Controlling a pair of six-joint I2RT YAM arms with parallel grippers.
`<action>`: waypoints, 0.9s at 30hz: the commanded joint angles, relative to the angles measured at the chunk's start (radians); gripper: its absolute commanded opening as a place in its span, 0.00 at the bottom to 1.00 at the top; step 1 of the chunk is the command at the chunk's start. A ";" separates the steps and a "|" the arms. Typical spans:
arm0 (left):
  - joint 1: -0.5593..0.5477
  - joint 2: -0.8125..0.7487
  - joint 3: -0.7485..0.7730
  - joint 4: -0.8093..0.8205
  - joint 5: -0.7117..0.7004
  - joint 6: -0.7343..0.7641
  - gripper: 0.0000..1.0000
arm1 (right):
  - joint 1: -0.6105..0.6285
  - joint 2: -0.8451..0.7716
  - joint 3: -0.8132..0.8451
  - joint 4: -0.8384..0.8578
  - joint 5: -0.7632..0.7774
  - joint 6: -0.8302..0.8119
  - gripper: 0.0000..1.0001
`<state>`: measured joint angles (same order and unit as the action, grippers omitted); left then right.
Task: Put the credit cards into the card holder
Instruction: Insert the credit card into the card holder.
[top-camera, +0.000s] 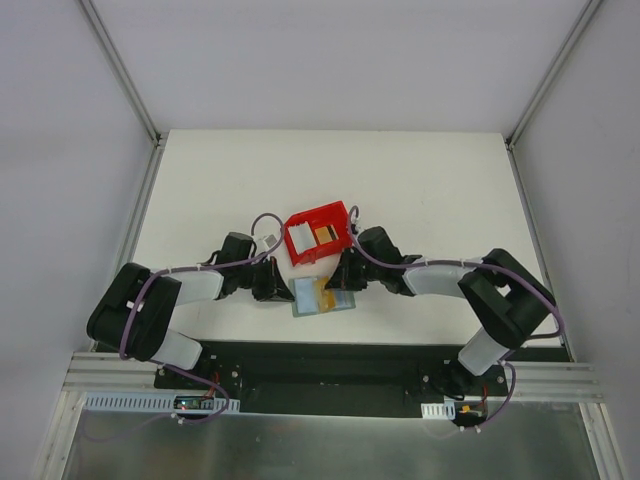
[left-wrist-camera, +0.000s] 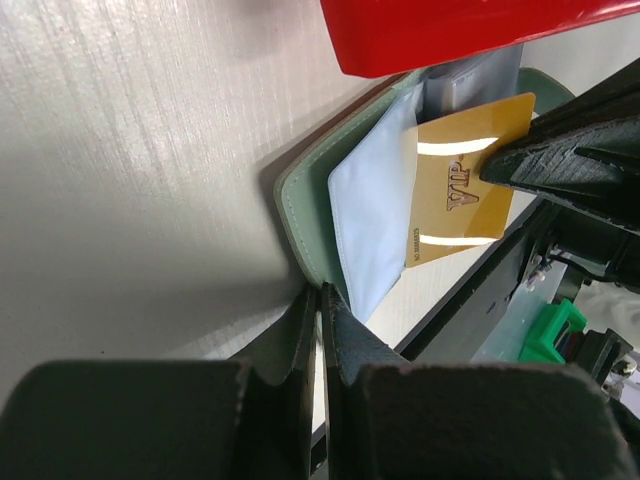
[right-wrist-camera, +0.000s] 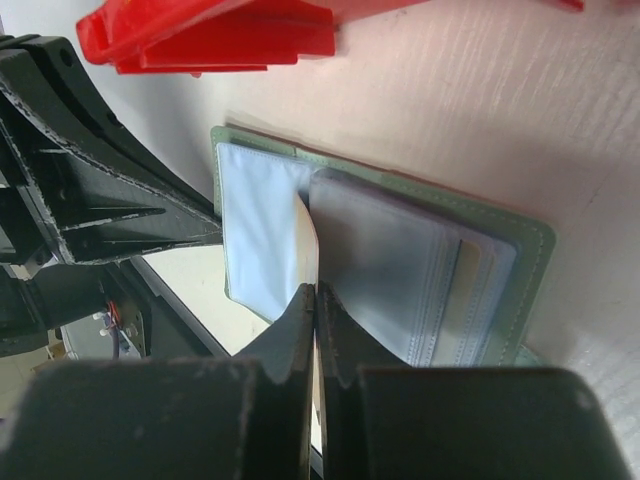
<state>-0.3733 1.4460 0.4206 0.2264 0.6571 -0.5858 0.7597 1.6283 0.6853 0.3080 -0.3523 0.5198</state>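
Note:
The card holder (top-camera: 310, 300) lies open on the table just in front of the red bin. Its grey-green cover (left-wrist-camera: 305, 215) and pale blue sleeves (right-wrist-camera: 390, 260) face up. My left gripper (left-wrist-camera: 320, 292) is shut on the cover's left edge. My right gripper (right-wrist-camera: 317, 290) is shut on an orange-gold credit card (left-wrist-camera: 460, 185). In the right wrist view this credit card (right-wrist-camera: 310, 235) shows edge-on, standing among the sleeves. Another orange card (top-camera: 323, 236) lies inside the bin.
The red plastic bin (top-camera: 300, 222) stands right behind the wallet, close to both grippers. The two arms meet over the table's near middle, fingertips a few centimetres apart. The table's black front edge (left-wrist-camera: 470, 300) runs just beside the wallet.

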 joint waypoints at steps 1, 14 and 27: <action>-0.009 0.028 0.010 -0.070 -0.030 0.047 0.00 | -0.029 0.008 0.008 0.034 -0.007 -0.027 0.00; -0.009 0.037 0.012 -0.070 -0.028 0.050 0.00 | -0.023 0.074 0.030 0.052 -0.022 -0.052 0.00; -0.009 0.025 0.007 -0.070 -0.036 0.047 0.00 | 0.046 0.062 0.008 0.049 0.059 -0.041 0.00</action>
<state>-0.3733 1.4616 0.4355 0.2028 0.6731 -0.5827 0.7845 1.6794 0.6994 0.3786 -0.3157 0.5041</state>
